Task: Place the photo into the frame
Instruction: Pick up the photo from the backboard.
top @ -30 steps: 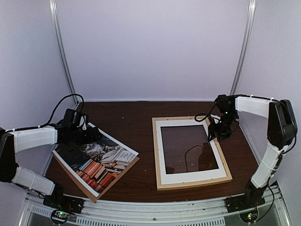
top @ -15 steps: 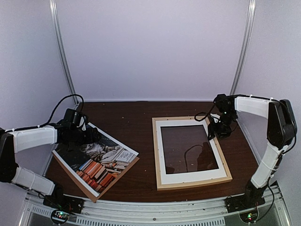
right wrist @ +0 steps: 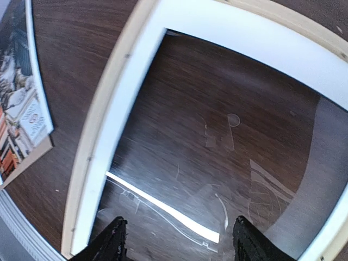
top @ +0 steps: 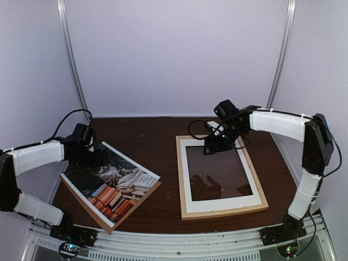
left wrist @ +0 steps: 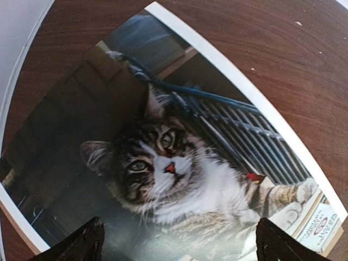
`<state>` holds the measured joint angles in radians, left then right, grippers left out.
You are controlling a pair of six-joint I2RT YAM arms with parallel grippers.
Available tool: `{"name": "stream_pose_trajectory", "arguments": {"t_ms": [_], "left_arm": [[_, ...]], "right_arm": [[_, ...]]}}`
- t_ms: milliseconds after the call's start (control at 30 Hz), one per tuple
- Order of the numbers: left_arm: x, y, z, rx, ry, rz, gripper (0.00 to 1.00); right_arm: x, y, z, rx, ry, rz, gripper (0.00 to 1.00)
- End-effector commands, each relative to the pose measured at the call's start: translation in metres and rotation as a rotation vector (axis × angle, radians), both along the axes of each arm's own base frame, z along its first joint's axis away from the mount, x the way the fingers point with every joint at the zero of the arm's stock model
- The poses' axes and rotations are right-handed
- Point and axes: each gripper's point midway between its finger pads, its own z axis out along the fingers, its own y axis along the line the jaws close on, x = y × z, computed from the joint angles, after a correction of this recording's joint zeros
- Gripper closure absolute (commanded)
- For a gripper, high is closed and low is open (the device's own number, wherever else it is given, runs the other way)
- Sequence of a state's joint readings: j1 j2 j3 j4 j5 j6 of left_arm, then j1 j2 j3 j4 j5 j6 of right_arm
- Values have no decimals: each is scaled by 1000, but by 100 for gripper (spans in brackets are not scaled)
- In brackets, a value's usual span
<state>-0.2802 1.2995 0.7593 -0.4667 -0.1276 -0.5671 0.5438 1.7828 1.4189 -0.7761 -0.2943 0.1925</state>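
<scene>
Your left gripper (top: 98, 156) is hovering over the far end of the photo (top: 117, 182), its fingers spread and gripping nothing. The photo is lying face up on a brown board (top: 111, 226) at the table's (top: 157, 136) left side, well apart from the frame (top: 179, 176). Your right gripper (top: 213, 145) is hanging over the frame's far part, its fingers also spread.

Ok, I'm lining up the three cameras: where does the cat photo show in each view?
Top external: the photo lies face up at lower left.
Left wrist: it fills most of the picture, with the cat's face central.
Right wrist: only a strip at the left edge.
Shared landmark: the white printed label near one photo corner, in all three.
</scene>
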Motion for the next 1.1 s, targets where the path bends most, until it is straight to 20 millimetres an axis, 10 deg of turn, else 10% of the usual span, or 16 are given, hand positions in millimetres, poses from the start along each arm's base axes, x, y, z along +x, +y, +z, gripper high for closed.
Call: {"name": "stream_pose_trajectory", "arguments": {"t_ms": [0, 400, 1067], "left_arm": [[-18, 33, -5, 38, 43, 111, 2], [-61, 87, -29, -46, 129, 389, 2], [-70, 76, -68, -165, 166, 443, 7]], "right_arm": [[5, 82, 7, 146, -35, 123, 33], [-28, 228, -39, 309, 39, 311, 32], [-41, 250, -80, 288, 183, 251, 47]]}}
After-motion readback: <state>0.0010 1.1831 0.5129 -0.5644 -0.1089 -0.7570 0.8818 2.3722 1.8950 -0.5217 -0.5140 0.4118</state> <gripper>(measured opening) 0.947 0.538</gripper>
